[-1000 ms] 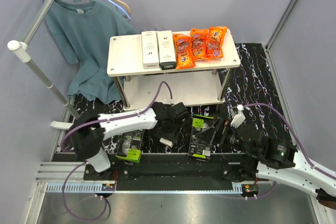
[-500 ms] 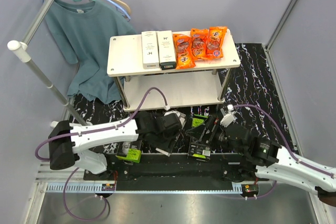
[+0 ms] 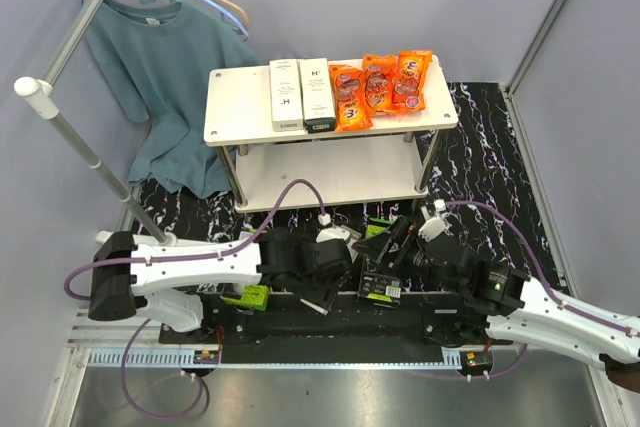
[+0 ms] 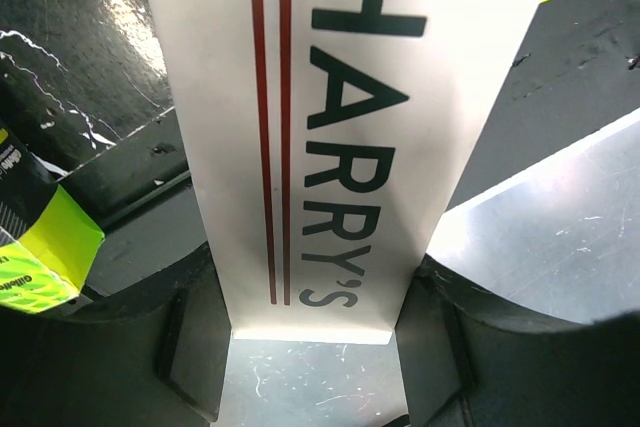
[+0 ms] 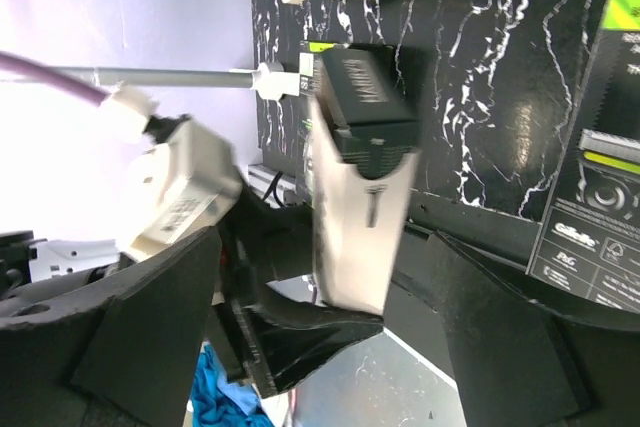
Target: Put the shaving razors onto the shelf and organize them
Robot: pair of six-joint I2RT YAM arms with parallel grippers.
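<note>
Our left gripper [image 3: 322, 267] is clamped on a slim white "HARRY'S" razor box [image 4: 340, 127] near the front edge of the black marbled table [image 3: 485, 147], before the pale two-tier shelf [image 3: 235, 97], while our right gripper [image 3: 398, 239] gapes empty beside it, above a black lime-labelled box [image 3: 380, 285].

- The pale two-tier wood-grain shelf [image 3: 232, 107] has free room at the left end of its top board. Two slim white razor boxes [image 3: 286, 94] and three shiny orange razor packets [image 3: 380, 82] fill the rest.
- Its lower board [image 3: 340, 172] lies bare, open from the front between thin metal legs [image 3: 233, 179].
- In front of the shelf, two black lime-labelled razor boxes [image 3: 381, 269], the left end effector [image 4: 315, 337] clamping a white "HARRY'S" box [image 4: 340, 147], and the wide-spread right end effector [image 5: 330, 257] crowd the black marbled bench [image 3: 490, 157].
- The bench's right side is open.
- A white clothes rail [image 3: 75, 137] and a hanging teal T-shirt [image 3: 165, 77] block the left.
</note>
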